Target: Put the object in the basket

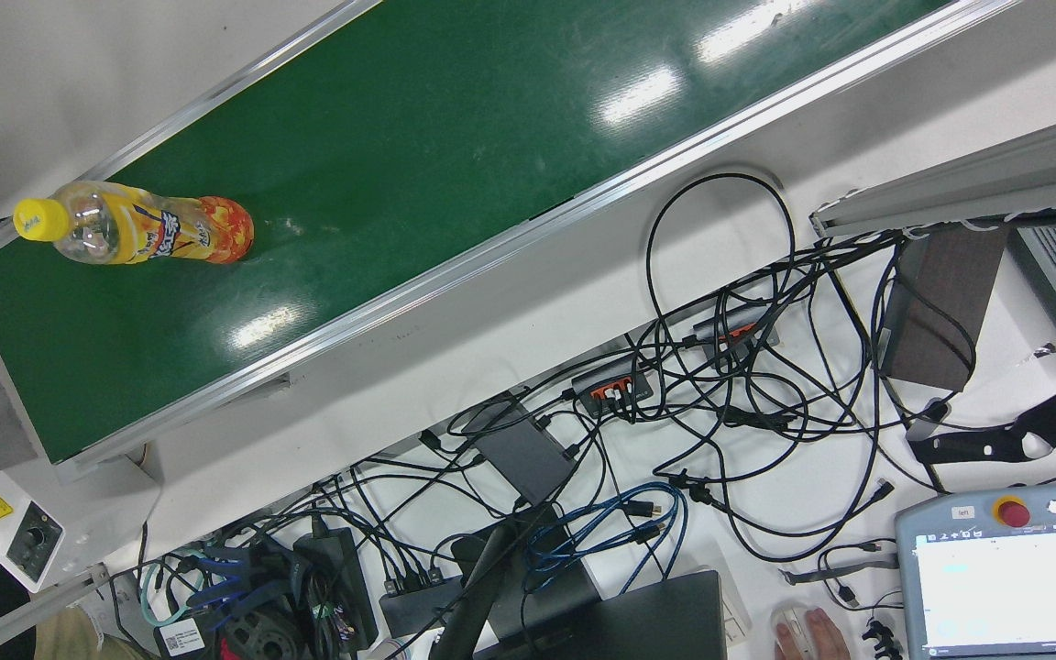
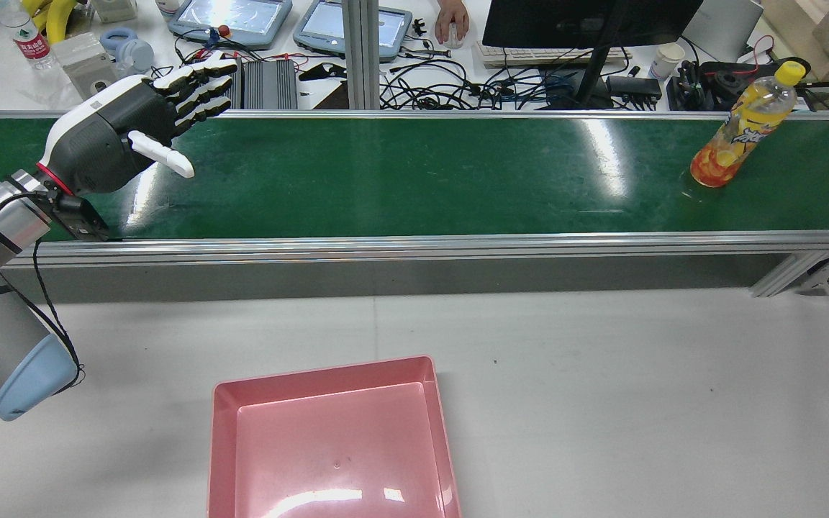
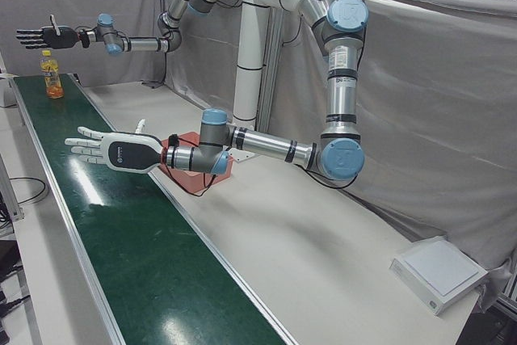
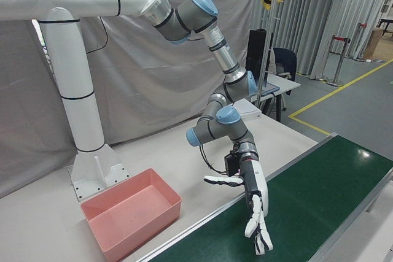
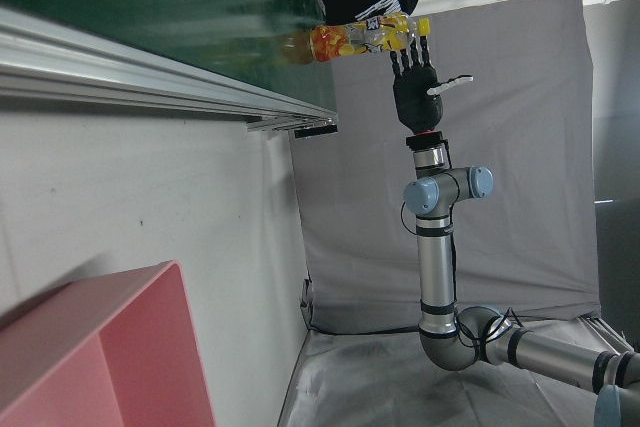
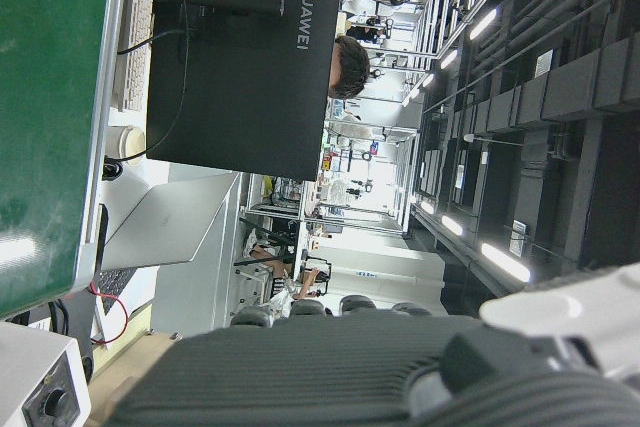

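Rear view: bottle standing upright on conveyor belt, ungrasped; left hand hovering released, right hand likewise. Next: reaching, grasping, carrying to basket.

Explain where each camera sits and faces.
Front view: overhead, down at belt, bottle; no arm.
Rear view: high behind, facing forward; left hand, basket.
Left-front view: front corner, along belt; left hand, right hand.
Right-front view: opposite corner; left hand, basket.
Left hand view: sideways, toward bottle and right hand.
Right hand view: sideways, toward monitor; its own hand.
Front and rear share the bottle.
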Tool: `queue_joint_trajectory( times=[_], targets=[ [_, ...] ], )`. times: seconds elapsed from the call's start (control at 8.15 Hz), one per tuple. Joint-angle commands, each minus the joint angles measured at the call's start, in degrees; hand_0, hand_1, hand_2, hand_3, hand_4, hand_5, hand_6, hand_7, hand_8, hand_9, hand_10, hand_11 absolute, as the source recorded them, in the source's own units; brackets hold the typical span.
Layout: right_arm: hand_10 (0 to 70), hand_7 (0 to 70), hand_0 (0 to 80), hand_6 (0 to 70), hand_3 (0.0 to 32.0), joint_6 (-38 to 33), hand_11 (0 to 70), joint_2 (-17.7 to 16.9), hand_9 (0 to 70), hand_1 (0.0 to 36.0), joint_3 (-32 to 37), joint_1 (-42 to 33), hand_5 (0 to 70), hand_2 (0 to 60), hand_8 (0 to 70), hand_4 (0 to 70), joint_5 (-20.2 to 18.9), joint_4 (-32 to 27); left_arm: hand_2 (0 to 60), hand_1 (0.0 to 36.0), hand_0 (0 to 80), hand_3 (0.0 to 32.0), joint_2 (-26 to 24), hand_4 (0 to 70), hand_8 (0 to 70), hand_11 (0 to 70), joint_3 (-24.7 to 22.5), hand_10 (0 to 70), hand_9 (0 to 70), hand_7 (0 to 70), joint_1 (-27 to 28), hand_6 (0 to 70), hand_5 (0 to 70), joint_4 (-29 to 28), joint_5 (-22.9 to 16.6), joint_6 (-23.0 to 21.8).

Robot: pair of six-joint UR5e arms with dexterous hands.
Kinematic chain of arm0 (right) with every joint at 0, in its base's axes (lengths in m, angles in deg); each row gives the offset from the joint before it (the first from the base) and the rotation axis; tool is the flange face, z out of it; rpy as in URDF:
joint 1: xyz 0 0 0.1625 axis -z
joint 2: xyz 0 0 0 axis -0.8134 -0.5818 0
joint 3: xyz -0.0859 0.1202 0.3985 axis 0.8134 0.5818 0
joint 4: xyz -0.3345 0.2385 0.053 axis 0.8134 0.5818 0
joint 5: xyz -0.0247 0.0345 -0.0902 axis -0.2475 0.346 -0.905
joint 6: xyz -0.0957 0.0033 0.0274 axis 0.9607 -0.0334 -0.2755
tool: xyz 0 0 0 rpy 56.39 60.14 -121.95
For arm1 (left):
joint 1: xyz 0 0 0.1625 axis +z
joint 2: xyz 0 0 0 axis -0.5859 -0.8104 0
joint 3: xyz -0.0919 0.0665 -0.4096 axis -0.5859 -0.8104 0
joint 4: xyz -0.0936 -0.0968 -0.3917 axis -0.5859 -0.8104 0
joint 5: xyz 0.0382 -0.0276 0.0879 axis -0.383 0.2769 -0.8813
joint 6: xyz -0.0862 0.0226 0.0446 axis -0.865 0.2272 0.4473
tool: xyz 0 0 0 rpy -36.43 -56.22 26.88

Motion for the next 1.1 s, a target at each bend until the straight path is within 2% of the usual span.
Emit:
queue_joint_trajectory(
  times=[0.0,0.98],
  targets=[
    [0.0,0.0,0.0,0.0,0.0,0.00,0.0,0.00,0.0,0.0,0.00,0.00,0.0,0.0,0.0,0.0,0.00,0.00,0.0,11.8,56.0,3.8,0.41,12.7,5.9,10.0,-1.31,5.7,5.4,0.0,-0.25,0.3,16.0,0.18,-0.16,-0.16],
    [0.0,0.0,0.0,0.0,0.0,0.00,0.0,0.00,0.0,0.0,0.00,0.00,0.0,0.0,0.0,0.0,0.00,0.00,0.0,11.6,55.4,2.4,0.23,12.7,6.3,10.4,-3.42,6.0,5.9,0.0,-0.33,0.7,16.8,1.40,-0.51,-0.86]
  ],
)
